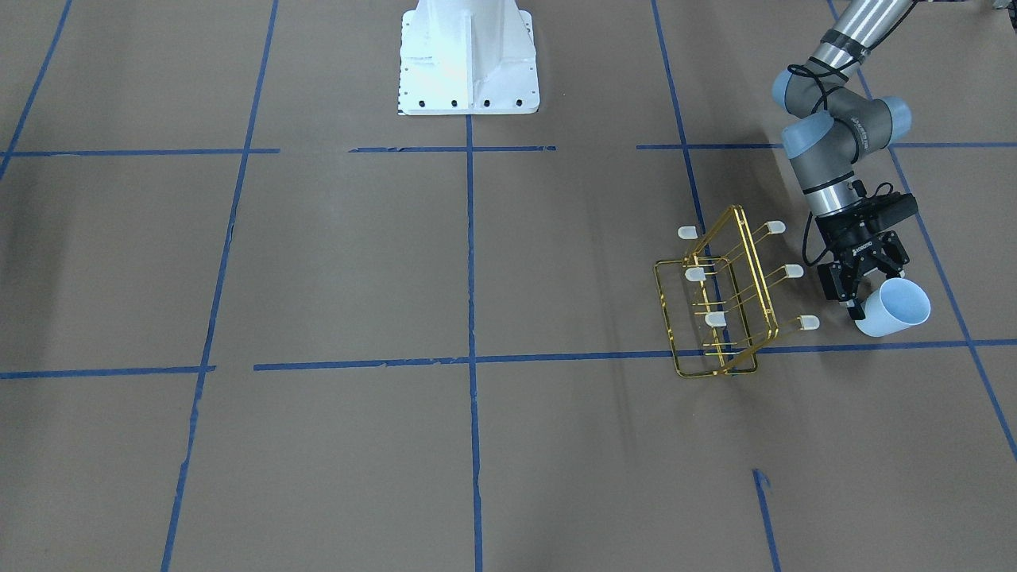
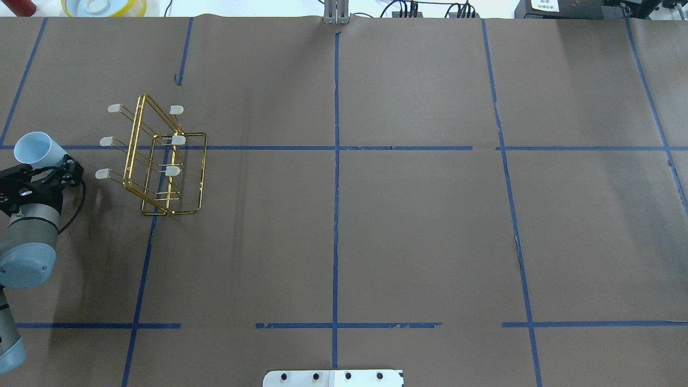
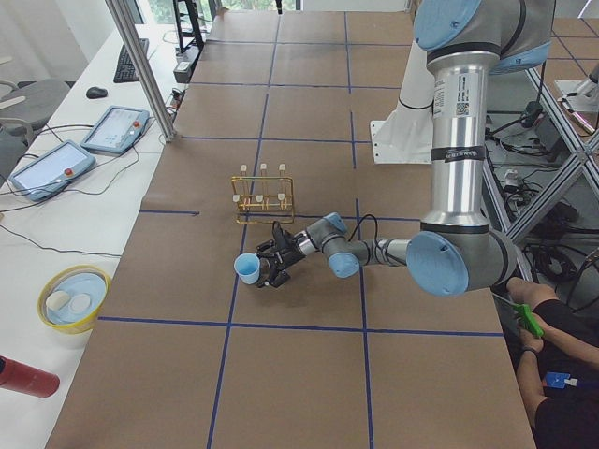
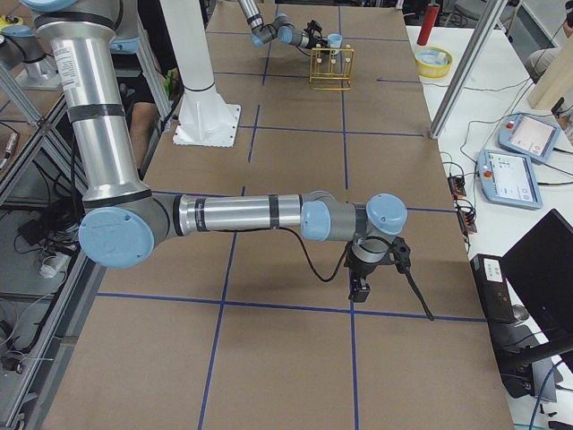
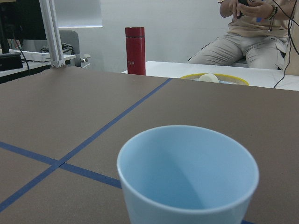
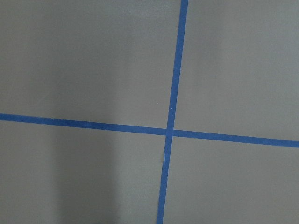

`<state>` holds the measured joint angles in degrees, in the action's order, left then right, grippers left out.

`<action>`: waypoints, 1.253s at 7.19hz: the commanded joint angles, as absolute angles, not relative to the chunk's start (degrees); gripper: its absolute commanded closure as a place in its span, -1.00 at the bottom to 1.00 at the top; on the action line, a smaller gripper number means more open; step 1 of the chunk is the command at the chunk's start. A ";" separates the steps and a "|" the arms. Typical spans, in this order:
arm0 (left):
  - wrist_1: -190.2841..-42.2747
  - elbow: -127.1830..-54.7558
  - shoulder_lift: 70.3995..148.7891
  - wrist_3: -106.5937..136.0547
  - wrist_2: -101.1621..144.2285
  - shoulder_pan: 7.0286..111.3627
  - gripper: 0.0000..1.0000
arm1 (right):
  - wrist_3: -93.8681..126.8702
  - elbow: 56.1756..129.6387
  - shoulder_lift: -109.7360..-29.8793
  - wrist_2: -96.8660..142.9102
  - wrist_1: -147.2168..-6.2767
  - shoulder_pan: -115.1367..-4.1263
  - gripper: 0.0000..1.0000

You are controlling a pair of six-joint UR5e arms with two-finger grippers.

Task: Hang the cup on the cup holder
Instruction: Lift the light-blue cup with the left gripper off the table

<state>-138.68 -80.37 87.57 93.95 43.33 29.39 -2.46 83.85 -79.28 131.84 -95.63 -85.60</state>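
The pale blue cup (image 1: 896, 307) sits tilted in my left gripper (image 1: 862, 287), which is open around its lower part, with its mouth facing away from the arm. It fills the bottom of the left wrist view (image 5: 187, 172) and shows in the overhead view (image 2: 33, 148). The gold wire cup holder (image 1: 756, 266) stands on the table beside the cup, its white-capped prongs bare. In the overhead view the holder (image 2: 133, 141) is to the right of the cup. My right gripper (image 4: 361, 288) hangs low over the table far from both; it is open.
The white robot base (image 1: 467, 59) stands at the table's middle edge. A yellow bowl (image 2: 102, 6) and a red bottle (image 5: 134, 50) sit on the white side table beyond the cup. A seated person (image 5: 247, 28) is behind them. Blue tape lines cross the brown table.
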 commanded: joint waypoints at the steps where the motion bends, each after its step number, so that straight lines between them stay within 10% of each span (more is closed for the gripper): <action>1: -138.43 -80.24 87.80 93.96 43.33 29.44 -1.00 | -2.46 83.85 -79.28 131.84 -95.62 -85.61 -1.00; 9: -138.78 -79.46 88.68 93.60 43.33 30.85 -1.00 | -2.46 83.85 -79.28 131.84 -95.62 -85.61 -1.00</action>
<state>-138.76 -79.88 88.56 93.62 43.33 30.59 -2.46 83.85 -79.28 131.84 -95.63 -85.60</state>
